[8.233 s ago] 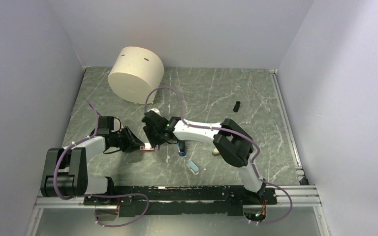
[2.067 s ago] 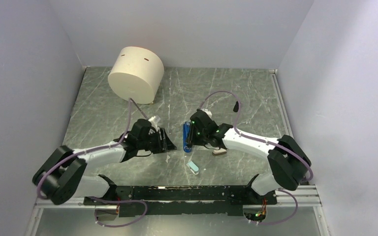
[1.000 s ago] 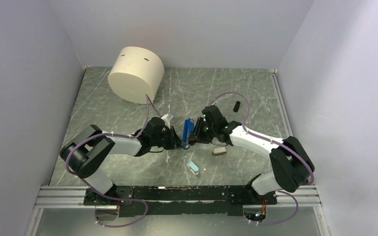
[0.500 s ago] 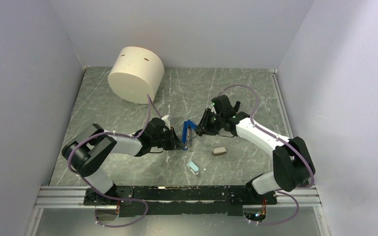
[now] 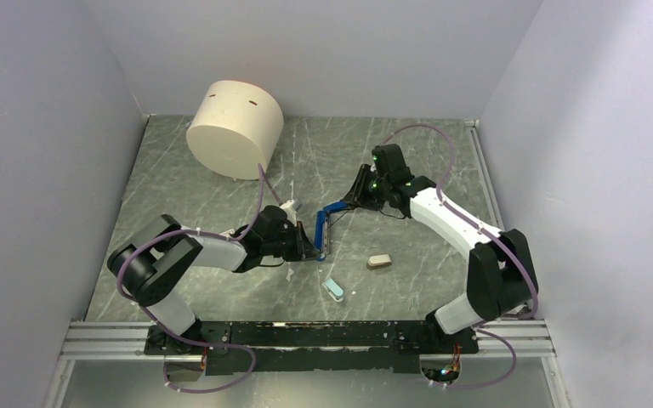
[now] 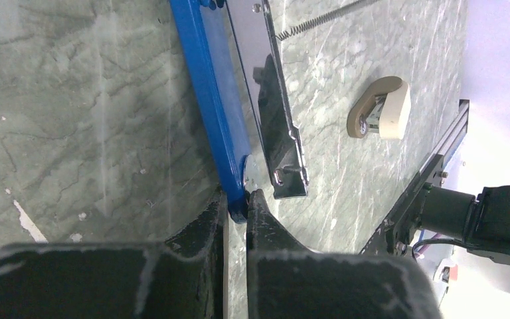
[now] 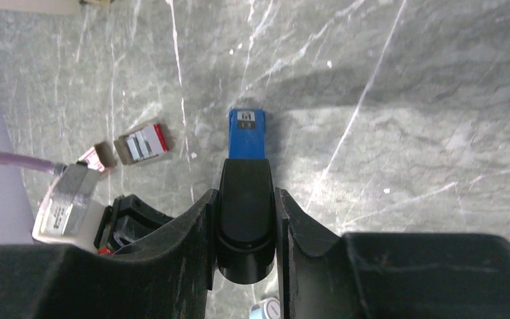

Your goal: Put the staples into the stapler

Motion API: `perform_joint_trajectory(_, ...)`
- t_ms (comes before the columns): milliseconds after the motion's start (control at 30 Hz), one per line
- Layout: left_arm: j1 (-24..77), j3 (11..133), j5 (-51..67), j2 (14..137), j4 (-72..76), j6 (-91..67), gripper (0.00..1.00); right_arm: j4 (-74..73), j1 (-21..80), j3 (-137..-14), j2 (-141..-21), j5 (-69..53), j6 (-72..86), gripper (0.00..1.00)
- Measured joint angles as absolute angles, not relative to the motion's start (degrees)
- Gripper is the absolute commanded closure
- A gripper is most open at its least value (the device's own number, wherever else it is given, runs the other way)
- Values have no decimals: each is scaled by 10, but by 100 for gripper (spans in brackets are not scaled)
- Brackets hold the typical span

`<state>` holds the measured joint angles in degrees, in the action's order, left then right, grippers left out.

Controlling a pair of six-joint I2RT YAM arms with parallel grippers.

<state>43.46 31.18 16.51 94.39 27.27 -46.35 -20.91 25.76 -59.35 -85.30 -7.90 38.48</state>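
A cream cylinder [image 5: 235, 127] is noted at the far left of the green marbled table [image 5: 178, 191]. The left gripper [image 6: 238, 199] is seen low on the table, with its fingers clamped narrow on the front end of the stapler's base. The stapler is found near the table's middle and is spread open. Its black-and-silver inner arm is lying on the surface, and its blue top is swung up and away toward the right. The staples [image 7: 143, 141] are observed in their opened red-and-white box, flat on the table beside the left wrist and apart from the stapler. The right gripper [image 7: 246, 194] is closed on the free end of the blue top, which is held raised. A beige oval lump [image 5: 379, 262] and a pale-blue capsule [image 5: 333, 289] are recorded nearer the bases, untouched.
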Motion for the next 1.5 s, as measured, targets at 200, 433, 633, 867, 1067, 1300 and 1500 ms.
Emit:
perform_joint_trajectory(200,438,309,158,942,276,-463,95,-191,236,-622,-884,-75,379,82)
perform_joint_trajectory(433,442,304,156,941,283,-461,95,-164,221,-659,-932,-63,378,75)
perform_joint_trajectory(633,444,303,156,941,284,-462,95,-142,217,-678,-966,-62,376,67)
perform_joint_trajectory(867,445,309,163,943,279,-469,95,-128,213,-678,-976,-44,370,53)
perform_joint_trajectory(1067,444,319,199,962,289,-481,95,-100,199,-657,-979,-49,378,51)
perform_joint_trajectory(1300,427,322,238,973,291,-490,82,-82,195,-652,-998,-64,388,52)
perform_joint_trajectory(1500,410,326,251,985,278,-489,69,-75,196,-652,-1003,-80,389,52)
